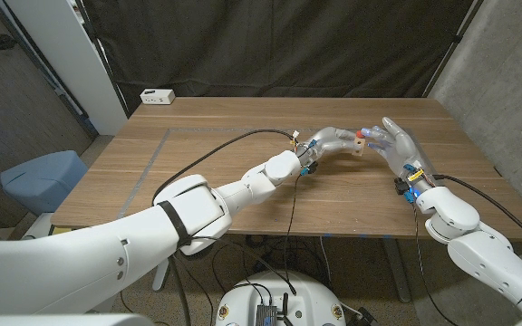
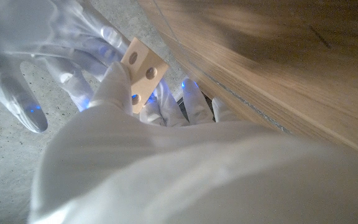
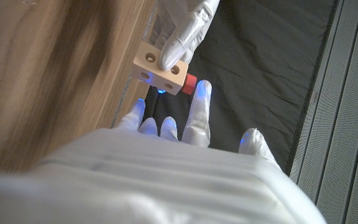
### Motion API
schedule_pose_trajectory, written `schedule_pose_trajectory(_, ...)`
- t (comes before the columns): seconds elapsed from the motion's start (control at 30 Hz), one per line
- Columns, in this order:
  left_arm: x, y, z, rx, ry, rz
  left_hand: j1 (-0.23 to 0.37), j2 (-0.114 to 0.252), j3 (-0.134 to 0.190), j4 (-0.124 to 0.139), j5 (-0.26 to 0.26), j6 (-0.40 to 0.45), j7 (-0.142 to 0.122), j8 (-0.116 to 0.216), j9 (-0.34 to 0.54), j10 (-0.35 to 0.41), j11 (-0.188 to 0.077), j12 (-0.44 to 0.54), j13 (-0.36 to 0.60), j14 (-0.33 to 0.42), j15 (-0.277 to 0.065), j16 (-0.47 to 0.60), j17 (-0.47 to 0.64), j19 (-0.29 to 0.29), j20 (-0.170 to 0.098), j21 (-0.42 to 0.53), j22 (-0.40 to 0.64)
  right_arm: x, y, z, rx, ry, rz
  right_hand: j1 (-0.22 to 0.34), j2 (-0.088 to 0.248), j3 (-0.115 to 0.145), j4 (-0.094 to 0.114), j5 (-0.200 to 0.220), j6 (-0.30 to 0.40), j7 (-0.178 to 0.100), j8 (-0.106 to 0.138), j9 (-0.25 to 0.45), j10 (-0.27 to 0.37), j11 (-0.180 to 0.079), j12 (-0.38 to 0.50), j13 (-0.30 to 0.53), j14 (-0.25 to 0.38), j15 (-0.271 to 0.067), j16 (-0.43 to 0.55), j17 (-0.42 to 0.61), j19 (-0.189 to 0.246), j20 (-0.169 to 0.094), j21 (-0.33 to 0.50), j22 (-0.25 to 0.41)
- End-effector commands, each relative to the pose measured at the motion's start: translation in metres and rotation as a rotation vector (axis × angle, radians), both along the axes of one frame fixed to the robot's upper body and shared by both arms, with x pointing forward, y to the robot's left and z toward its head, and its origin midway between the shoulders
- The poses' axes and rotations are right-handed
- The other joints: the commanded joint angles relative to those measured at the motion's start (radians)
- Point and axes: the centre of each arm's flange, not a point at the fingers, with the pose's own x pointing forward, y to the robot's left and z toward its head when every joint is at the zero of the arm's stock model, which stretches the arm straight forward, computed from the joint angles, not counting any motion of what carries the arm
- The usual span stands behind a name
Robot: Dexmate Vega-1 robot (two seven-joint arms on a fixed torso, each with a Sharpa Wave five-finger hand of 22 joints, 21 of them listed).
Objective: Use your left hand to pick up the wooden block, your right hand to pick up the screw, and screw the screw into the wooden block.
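Observation:
My left hand [image 1: 332, 141] holds the pale wooden block [image 1: 358, 147] above the right half of the table; the block's holes show in the left wrist view [image 2: 143, 71], where my left fingers [image 2: 114, 84] grip it. My right hand [image 1: 393, 141] meets it from the right. In the right wrist view a small red screw [image 3: 190, 83] sits against the side of the block [image 3: 159, 68], near my right fingertips [image 3: 199, 99]. A left finger [image 3: 180, 31] lies over the block's top face. The screw's shaft is hidden.
A white box [image 1: 158, 95] stands at the table's far left corner. Grey tape lines [image 1: 157, 149] mark the left of the wooden table [image 1: 252, 213]. A blue seat [image 1: 39, 177] is off the left edge. A black cable [image 1: 243, 138] runs along my left arm.

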Motion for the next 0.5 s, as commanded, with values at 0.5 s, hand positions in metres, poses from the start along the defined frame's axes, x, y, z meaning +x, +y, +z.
schedule_pose_trajectory(0.5,-0.0002,-0.0013,0.0003,0.006,-0.002,0.000,-0.010,0.012,0.046,0.051,0.007,0.047,-0.026,0.022,0.005,0.016,-0.009,0.034,0.004,0.014,-0.082,0.003,0.007,0.009,-0.001,0.006,0.005,-0.0019,-0.0057,-0.0010,0.004,0.007,-0.068,0.009,-0.005,0.002,-0.007,0.000,-0.082,-0.010,-0.037,0.004,-0.009,0.029,-0.015,0.005,0.009,0.008,0.003,0.003,0.020,0.003,0.003,0.003)
